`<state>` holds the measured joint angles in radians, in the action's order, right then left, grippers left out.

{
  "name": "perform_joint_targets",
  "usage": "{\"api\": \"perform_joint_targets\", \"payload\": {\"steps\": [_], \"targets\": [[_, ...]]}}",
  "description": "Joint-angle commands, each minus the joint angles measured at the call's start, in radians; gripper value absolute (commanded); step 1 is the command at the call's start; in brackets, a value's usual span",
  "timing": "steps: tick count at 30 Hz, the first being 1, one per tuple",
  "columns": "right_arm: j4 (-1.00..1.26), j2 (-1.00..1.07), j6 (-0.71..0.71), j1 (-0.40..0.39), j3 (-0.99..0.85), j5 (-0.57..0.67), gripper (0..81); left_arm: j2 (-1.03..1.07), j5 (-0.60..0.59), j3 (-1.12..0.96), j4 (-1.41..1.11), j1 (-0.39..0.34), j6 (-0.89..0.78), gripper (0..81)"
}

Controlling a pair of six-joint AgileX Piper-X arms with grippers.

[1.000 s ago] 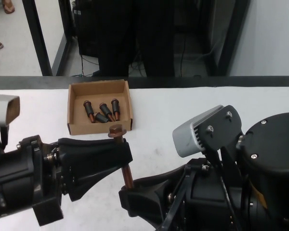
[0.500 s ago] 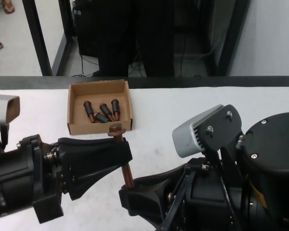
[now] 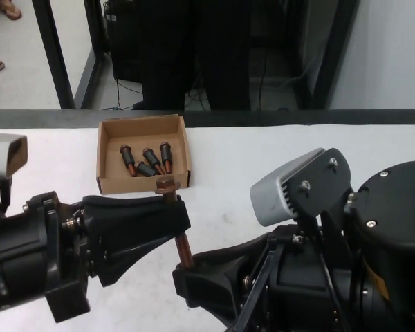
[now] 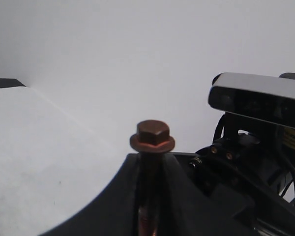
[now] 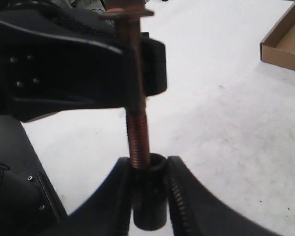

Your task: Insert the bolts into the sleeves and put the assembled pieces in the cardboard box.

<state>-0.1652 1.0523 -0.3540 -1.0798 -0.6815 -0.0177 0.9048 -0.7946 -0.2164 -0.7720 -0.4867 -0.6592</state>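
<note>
My left gripper point(image 3: 176, 225) is shut on a copper bolt point(image 3: 176, 221), held upright with its hex head point(image 4: 152, 137) on top. Below it my right gripper point(image 5: 150, 189) is shut on a black sleeve point(image 5: 150, 196), mouth facing up. The bolt's threaded tip point(image 5: 139, 155) sits just inside the sleeve's mouth. The cardboard box point(image 3: 144, 131) lies on the white bench beyond both grippers and holds several assembled pieces point(image 3: 146, 160).
The white bench top point(image 3: 263, 152) runs wide to the right of the box. A dark rail edges the bench's far side point(image 3: 297, 117). A corner of the box point(image 5: 285, 44) shows in the right wrist view.
The bolt has stayed in place above the sleeve, and the right arm has shifted a little to the right.
</note>
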Motion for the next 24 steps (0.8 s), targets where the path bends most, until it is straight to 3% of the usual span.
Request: {"api": "perform_joint_targets", "payload": {"steps": [1,24], "targets": [[0.058,-0.023,0.010,0.004,-0.019,-0.031,0.3,-0.003,-0.042,-0.004,0.008,-0.005,0.017,0.8],[0.060,-0.023,0.026,0.004,-0.019,-0.048,0.3,-0.003,-0.091,-0.004,0.006,-0.005,0.005,0.8]]}}
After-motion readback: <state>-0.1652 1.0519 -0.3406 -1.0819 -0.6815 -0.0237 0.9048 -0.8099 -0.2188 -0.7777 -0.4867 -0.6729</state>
